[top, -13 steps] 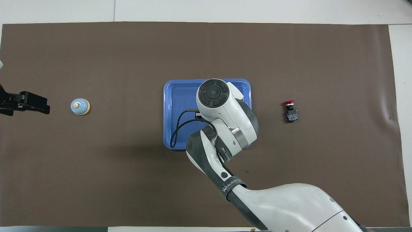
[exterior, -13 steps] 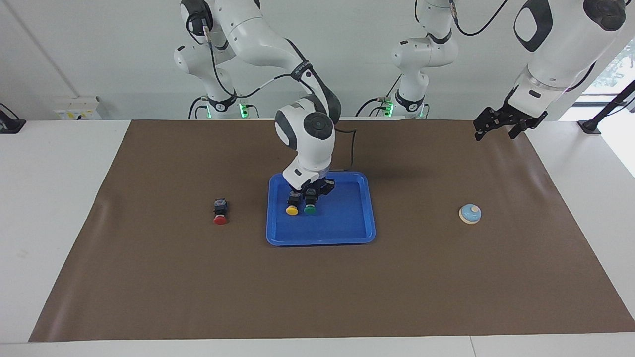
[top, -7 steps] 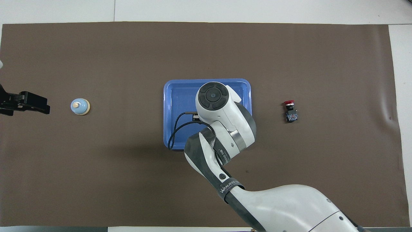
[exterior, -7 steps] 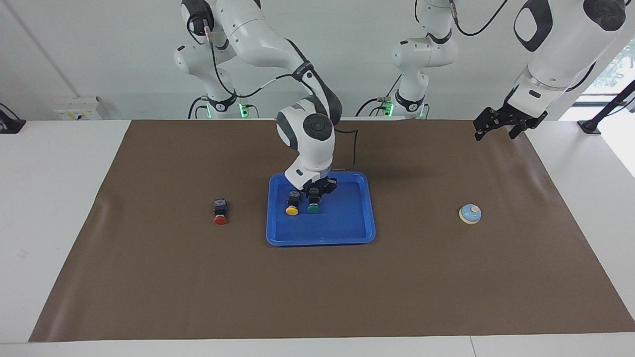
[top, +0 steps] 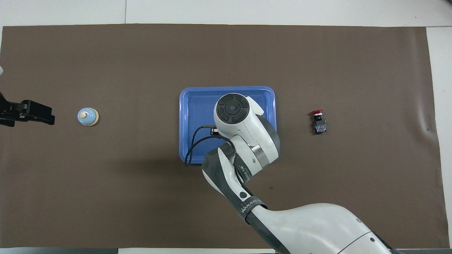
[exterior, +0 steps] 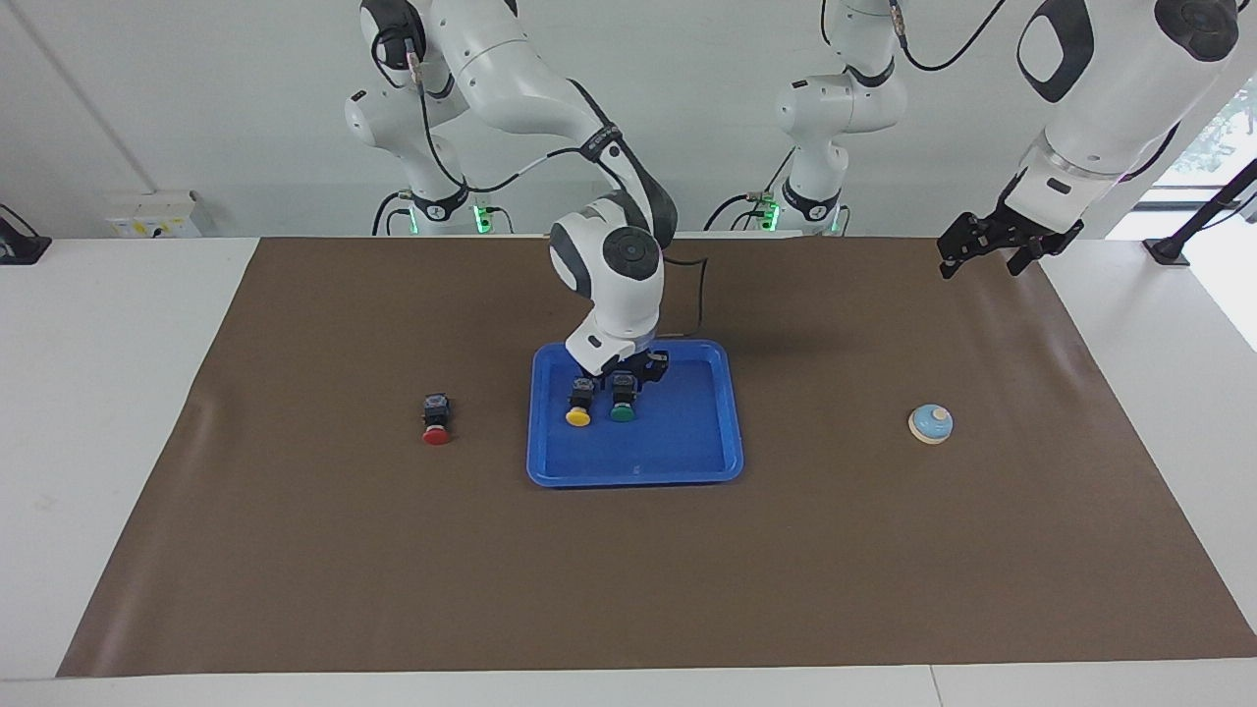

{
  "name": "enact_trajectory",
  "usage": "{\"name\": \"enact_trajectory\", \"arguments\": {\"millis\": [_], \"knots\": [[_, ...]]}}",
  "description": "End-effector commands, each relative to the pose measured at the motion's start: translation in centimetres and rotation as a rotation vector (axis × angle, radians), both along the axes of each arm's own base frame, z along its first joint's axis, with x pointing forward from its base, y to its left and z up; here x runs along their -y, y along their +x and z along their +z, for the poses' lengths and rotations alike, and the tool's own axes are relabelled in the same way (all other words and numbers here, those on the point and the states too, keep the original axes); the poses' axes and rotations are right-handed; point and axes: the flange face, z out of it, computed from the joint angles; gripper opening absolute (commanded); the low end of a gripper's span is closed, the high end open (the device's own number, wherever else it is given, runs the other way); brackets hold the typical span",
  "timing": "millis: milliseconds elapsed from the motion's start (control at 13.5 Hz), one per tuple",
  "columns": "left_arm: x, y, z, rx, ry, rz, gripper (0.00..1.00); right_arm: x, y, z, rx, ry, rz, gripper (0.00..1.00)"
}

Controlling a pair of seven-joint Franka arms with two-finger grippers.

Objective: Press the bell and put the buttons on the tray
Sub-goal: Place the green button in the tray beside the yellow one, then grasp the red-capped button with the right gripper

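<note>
A clock face is taken as laid flat on the bench (exterior: 98,393), with 12 o'clock pointing away from the robots and 3 o'clock toward the right arm's end.

The left gripper (exterior: 980,263) is held raised over the edge of the brown mat (exterior: 295,540) at the 9 o'clock end, where the arm waits. Its jaws are spread apart and nothing is held in them.

The right gripper (exterior: 623,381) is lowered into the blue tray (exterior: 687,462), which is set at the middle of the mat. It is placed directly over the black body of the green button (exterior: 621,410). Whether its jaws are parted or closed on that body cannot be told.

The green button is laid on its side in the tray's half nearer the robots, with its cap turned toward 12 o'clock. The yellow button (exterior: 578,412) is laid just beside it at its 3 o'clock, turned the same way.

The red button (exterior: 436,420) is found on the mat at 3 o'clock from the tray, well apart from it, with its cap also toward 12 o'clock.

The bell (exterior: 931,423) is seen upright on the mat at 9 o'clock from the tray, well apart from it.
</note>
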Motion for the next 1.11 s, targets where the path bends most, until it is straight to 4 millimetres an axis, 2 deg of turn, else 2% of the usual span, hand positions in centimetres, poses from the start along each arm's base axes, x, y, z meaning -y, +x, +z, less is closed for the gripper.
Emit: {"name": "enact_trajectory", "arguments": {"millis": [0,74,223,371,519,593,742,816,1038], "knots": [[0.0,-0.2,0.6,0.007,-0.007,0.005,1.00,4.3,2.2,5.5,0.006,0.012,-0.014,1.00],[0.1,-0.2,0.6,0.007,-0.007,0.003,1.00,7.9,3.3,7.1,-0.008,0.016,0.013,1.00],[0.1,-0.2,0.6,0.007,-0.007,0.003,1.00,14.4,4.9,8.6,-0.028,0.027,0.037,1.00],[0.1,-0.2,0.6,0.007,-0.007,0.003,1.00,20.2,6.2,8.9,-0.026,0.030,0.023,1.00],[0.1,-0.2,0.6,0.007,-0.007,0.003,1.00,23.4,6.2,8.2,-0.024,-0.016,0.070,1.00],[0.1,-0.2,0.6,0.007,-0.007,0.003,1.00,25.5,6.2,7.5,-0.007,-0.038,0.074,1.00],[0.0,-0.2,0.6,0.007,-0.007,0.005,1.00,28.5,5.6,5.8,0.025,-0.028,0.130,1.00],[0.0,-0.2,0.6,0.007,-0.007,0.005,1.00,29.4,5.0,4.7,0.042,-0.023,0.137,1.00],[0.1,-0.2,0.6,0.007,-0.007,0.003,1.00,29.9,3.2,2.4,0.085,-0.012,0.148,1.00]]}}
